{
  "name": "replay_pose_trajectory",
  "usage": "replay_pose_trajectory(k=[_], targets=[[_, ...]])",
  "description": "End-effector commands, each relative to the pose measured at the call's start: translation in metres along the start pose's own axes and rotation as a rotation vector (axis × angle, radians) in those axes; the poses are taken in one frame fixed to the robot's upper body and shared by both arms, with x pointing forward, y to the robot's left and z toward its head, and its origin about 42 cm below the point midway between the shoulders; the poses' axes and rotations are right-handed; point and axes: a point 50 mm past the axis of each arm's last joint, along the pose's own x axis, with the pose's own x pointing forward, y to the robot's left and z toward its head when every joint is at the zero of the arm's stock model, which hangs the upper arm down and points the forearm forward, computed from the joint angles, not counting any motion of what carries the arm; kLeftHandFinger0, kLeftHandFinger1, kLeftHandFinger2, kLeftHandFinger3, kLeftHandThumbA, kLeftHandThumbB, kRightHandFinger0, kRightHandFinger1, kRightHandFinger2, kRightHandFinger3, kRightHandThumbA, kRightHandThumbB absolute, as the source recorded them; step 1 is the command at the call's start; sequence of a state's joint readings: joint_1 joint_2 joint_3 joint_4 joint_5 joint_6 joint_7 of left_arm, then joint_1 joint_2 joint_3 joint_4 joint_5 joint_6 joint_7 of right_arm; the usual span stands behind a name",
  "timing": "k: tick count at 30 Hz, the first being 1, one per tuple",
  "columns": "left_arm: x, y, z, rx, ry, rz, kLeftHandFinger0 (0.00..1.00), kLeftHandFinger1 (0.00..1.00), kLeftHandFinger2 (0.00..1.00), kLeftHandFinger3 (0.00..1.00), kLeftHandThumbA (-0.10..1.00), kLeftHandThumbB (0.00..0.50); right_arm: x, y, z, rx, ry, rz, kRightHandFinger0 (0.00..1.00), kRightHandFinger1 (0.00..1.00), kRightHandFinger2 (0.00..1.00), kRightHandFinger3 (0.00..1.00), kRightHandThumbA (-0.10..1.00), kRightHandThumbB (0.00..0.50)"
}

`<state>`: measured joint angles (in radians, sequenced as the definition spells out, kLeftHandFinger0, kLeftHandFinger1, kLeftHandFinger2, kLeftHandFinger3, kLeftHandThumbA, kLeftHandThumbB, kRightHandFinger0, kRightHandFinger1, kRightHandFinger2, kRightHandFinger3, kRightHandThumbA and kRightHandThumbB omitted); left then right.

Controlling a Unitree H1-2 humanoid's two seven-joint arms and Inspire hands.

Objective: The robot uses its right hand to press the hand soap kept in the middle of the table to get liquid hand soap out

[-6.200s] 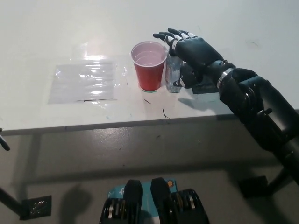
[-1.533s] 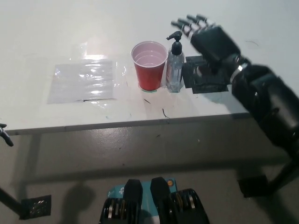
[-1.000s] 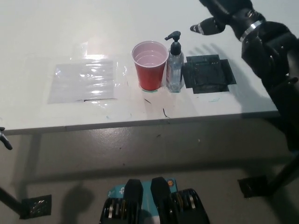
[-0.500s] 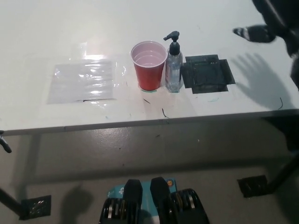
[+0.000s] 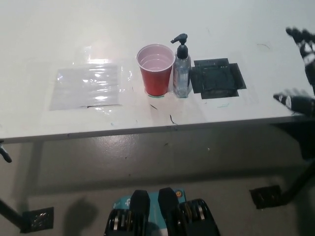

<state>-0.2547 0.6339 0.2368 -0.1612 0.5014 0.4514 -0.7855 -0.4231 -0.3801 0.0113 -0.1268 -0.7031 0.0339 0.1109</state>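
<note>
While the black right hand (image 5: pixel 303 73) sits at the far right edge of the view, only part of it shows: blurred fingertips (image 5: pixel 295 33) above and a thumb-like tip (image 5: pixel 288 100) below, spread apart with nothing between them. Hand reads as open and empty, touching nothing that can be seen.

The clear plastic hand soap bottle with black pump top (image 5: pixel 181 69) stands upright on the white table (image 5: pixel 59 34), well apart from the hand, off to its left. A red plastic cup (image 5: pixel 156 69) stands just beside the bottle, on the side away from the hand; contact between them cannot be told. A black square patch on the tabletop (image 5: pixel 217 79) lies between bottle and hand. Farther from the hand, beyond the cup, lies a clear plastic sheet (image 5: pixel 89 86).

Left hand: only a fingertip visible, at the left edge.
</note>
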Motion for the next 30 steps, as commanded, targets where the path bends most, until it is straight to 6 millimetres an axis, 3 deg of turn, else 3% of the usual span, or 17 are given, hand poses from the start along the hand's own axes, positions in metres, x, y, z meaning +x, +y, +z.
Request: replay_pose_trajectory(k=[1, 4, 6, 8, 10, 13, 15, 18, 21, 29, 30], targets=[[-0.007, 0.013, 0.001, -0.001, 0.001, 0.044, 1.0, 1.0, 0.99, 0.79, 1.0, 0.184, -0.02, -0.003, -0.011, 0.062, 0.053, -0.104, 1.0, 1.0, 1.0, 1.0, 1.0, 0.422], [-0.008, 0.013, 0.0, 0.003, 0.0, 0.047, 1.0, 1.0, 0.98, 0.79, 1.0, 0.17, -0.04, 0.014, -0.024, 0.072, 0.106, -0.097, 1.0, 1.0, 1.0, 1.0, 1.0, 0.407], [-0.007, 0.013, 0.001, -0.007, -0.006, 0.048, 1.0, 1.0, 0.98, 0.77, 1.0, 0.162, -0.056, 0.028, -0.035, 0.097, 0.164, -0.076, 1.0, 1.0, 1.0, 1.0, 1.0, 0.449], [-0.007, 0.014, 0.001, -0.016, -0.007, 0.052, 1.0, 1.0, 0.98, 0.77, 1.0, 0.181, -0.071, 0.04, -0.043, 0.121, 0.201, -0.073, 1.0, 1.0, 1.0, 1.0, 1.0, 0.447], [-0.007, 0.013, 0.001, -0.019, -0.006, 0.05, 1.0, 1.0, 0.99, 0.78, 1.0, 0.194, -0.075, 0.041, -0.045, 0.125, 0.217, -0.073, 1.0, 1.0, 1.0, 1.0, 1.0, 0.443], [-0.008, 0.011, -0.002, -0.027, -0.005, 0.047, 1.0, 1.0, 0.98, 0.82, 1.0, 0.173, -0.087, 0.048, -0.05, 0.123, 0.269, -0.08, 1.0, 1.0, 1.0, 1.0, 1.0, 0.435], [-0.008, 0.009, -0.002, -0.027, -0.007, 0.049, 1.0, 1.0, 0.97, 0.82, 1.0, 0.161, -0.094, 0.051, -0.053, 0.127, 0.305, -0.083, 1.0, 1.0, 1.0, 1.0, 1.0, 0.468], [-0.009, 0.008, -0.003, -0.027, -0.003, 0.054, 1.0, 1.0, 1.0, 0.82, 1.0, 0.17, -0.102, 0.054, -0.058, 0.14, 0.329, -0.086, 1.0, 1.0, 1.0, 1.0, 1.0, 0.46], [-0.008, 0.008, -0.004, -0.037, -0.007, 0.05, 1.0, 1.0, 0.99, 0.78, 1.0, 0.17, -0.112, 0.063, -0.065, 0.241, 0.344, -0.125, 1.0, 1.0, 1.0, 1.0, 1.0, 0.344], [-0.008, 0.008, -0.004, -0.042, -0.011, 0.049, 1.0, 1.0, 0.98, 0.79, 1.0, 0.163, -0.118, 0.07, -0.073, 0.422, 0.391, -0.168, 1.0, 1.0, 1.0, 1.0, 1.0, 0.296], [-0.008, 0.008, -0.003, -0.037, -0.01, 0.051, 1.0, 1.0, 0.98, 0.79, 1.0, 0.162, -0.118, 0.07, -0.073, 0.438, 0.394, -0.17, 1.0, 1.0, 1.0, 1.0, 1.0, 0.272]])
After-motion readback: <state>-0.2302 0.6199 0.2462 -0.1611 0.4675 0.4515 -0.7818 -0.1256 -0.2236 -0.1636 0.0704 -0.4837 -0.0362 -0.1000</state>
